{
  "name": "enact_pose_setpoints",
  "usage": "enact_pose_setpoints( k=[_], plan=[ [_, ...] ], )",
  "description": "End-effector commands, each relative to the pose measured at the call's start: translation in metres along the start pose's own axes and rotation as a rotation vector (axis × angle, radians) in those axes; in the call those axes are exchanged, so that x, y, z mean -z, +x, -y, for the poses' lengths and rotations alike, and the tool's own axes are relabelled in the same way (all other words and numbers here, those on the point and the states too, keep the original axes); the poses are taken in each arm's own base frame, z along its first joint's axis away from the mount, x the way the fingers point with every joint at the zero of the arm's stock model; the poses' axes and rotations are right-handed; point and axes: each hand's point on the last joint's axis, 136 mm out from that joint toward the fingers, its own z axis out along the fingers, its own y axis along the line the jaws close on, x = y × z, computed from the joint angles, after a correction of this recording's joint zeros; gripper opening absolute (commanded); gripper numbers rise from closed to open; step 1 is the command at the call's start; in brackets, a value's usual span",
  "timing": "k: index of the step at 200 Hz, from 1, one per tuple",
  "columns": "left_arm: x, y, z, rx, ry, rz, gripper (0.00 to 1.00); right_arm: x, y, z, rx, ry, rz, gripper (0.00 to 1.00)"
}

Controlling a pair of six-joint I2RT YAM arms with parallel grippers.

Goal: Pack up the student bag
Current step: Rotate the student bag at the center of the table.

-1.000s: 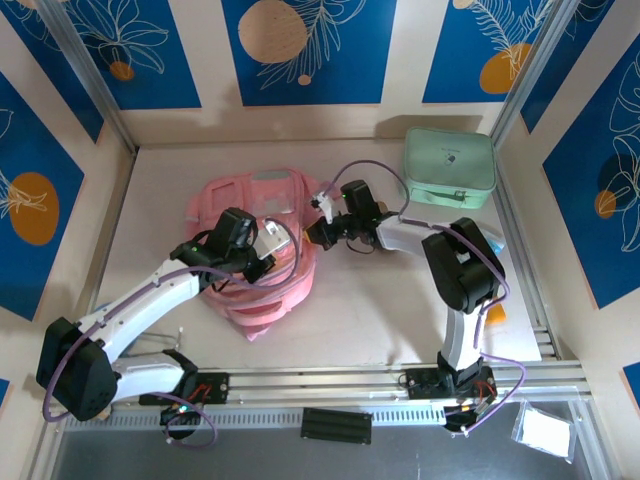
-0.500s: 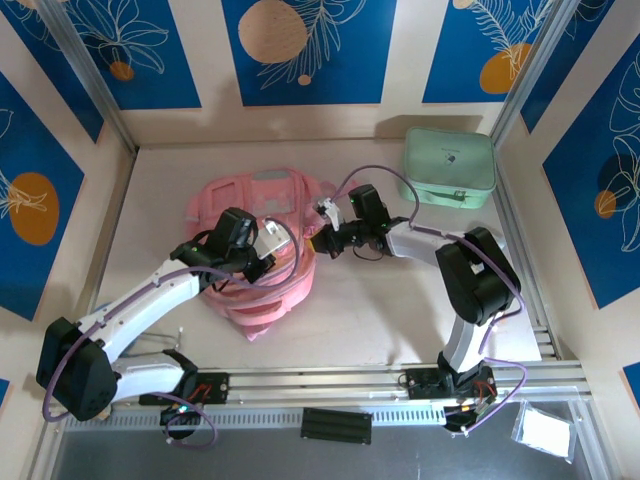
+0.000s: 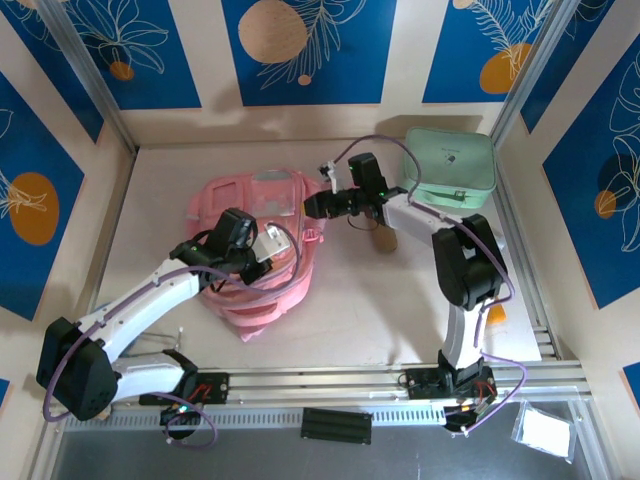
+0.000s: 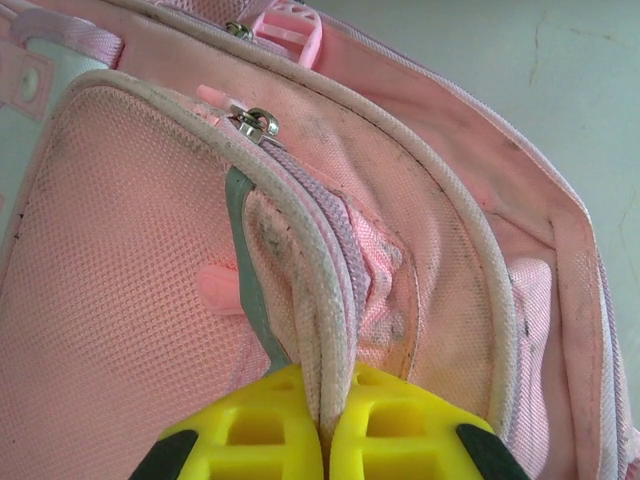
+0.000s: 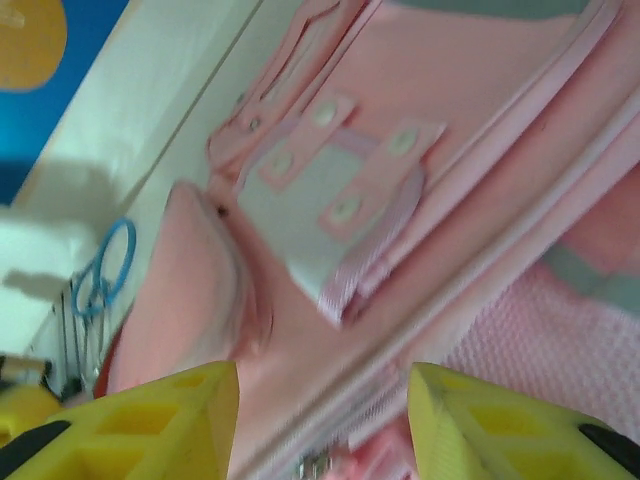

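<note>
Left of the table's middle lies the student bag, a soft pink backpack flat on the pale surface, with a mint green case well apart in the far right corner. The left gripper is pinched tight on the white piped rim of a pocket opening (a metal zipper pull sits further along that rim). The right gripper hovers at the bag's far right edge, its yellow fingers spread apart over the pink fabric.
</note>
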Motion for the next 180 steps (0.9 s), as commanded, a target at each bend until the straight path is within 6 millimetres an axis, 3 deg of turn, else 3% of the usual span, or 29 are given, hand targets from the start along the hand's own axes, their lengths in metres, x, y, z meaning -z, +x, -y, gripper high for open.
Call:
enact_pose_setpoints(
  k=[1,28,59,80,95,112,155,180],
  plan=[
    [0.005,-0.007,-0.008,-0.027,-0.016,0.012,0.0,-0.015,0.016,0.019,-0.297,0.134,-0.078,0.51],
    [0.005,-0.008,-0.007,-0.017,-0.015,0.032,0.0,-0.027,0.009,0.04,-0.431,0.243,-0.079,0.55],
    [0.005,-0.008,-0.009,-0.001,-0.023,0.031,0.0,-0.042,0.002,0.057,-0.492,0.295,-0.083,0.52],
    [0.002,-0.006,-0.009,0.013,-0.03,0.026,0.0,-0.052,0.002,0.061,-0.518,0.289,-0.116,0.41],
    [0.001,-0.005,-0.012,0.026,-0.039,0.019,0.0,-0.054,0.001,0.059,-0.522,0.256,-0.117,0.18],
    [0.0,-0.005,-0.019,0.036,-0.076,0.007,0.0,-0.045,0.0,0.059,-0.514,0.253,-0.074,0.05],
    [-0.013,0.006,-0.042,0.084,-0.169,-0.08,0.0,0.013,0.006,0.057,-0.554,0.269,0.067,0.01],
    [-0.022,0.014,-0.048,0.123,-0.191,-0.117,0.0,0.029,0.024,0.051,-0.583,0.259,0.082,0.01]
  ],
)
